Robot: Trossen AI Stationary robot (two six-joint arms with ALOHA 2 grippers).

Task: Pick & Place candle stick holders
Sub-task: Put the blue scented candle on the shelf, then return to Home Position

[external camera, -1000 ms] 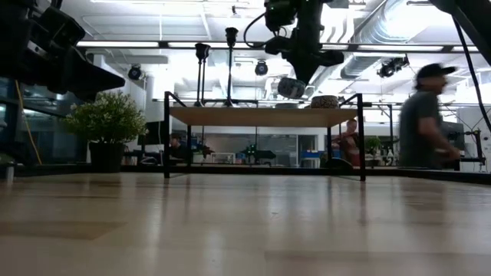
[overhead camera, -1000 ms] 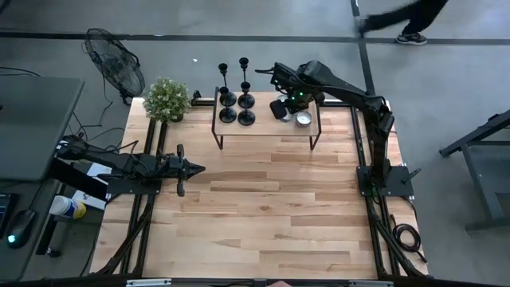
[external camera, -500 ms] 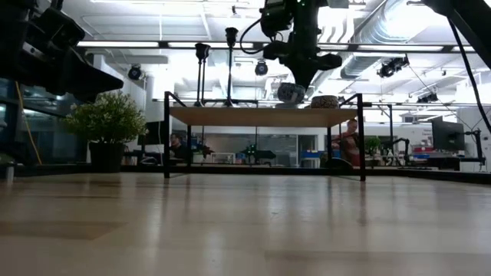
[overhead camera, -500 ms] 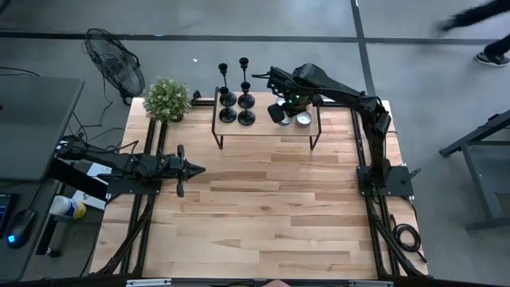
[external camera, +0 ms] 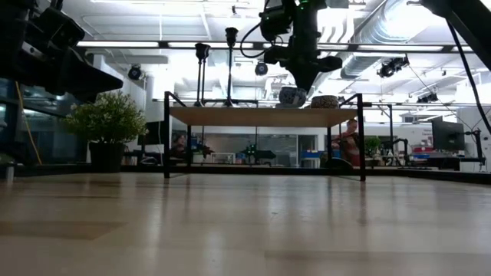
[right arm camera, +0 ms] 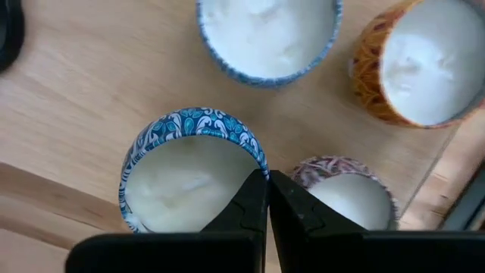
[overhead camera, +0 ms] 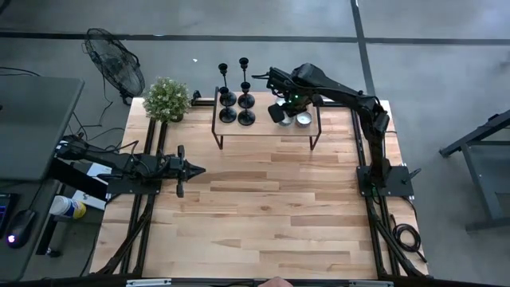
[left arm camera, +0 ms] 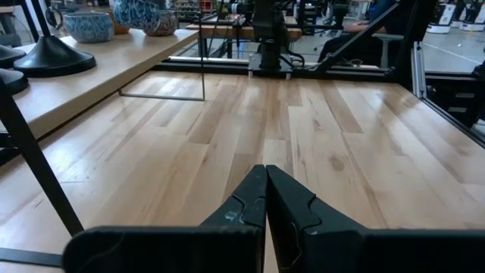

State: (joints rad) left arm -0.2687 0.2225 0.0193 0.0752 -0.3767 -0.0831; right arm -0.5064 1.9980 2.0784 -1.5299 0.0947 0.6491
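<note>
Fingers of right gripper (right arm camera: 267,199) pinch blue candle cup (right arm camera: 189,171) rim (left gripper (left arm camera: 265,199) idle).

The left arm lies low and stretched out at the left middle of the high view, reaching toward the frame's centre. Its left tool (overhead camera: 197,168) points right, the two dark fingers (left arm camera: 250,199) pressed together with no gap between them. The right arm rises from its base at the right middle of the high view, then bends up and leftward to the upper centre of the frame. Its wrist is turned downward, and the right tool (right arm camera: 267,199) points straight down, fingers closed tip to tip, holding the blue candle cup by its rim.
</note>
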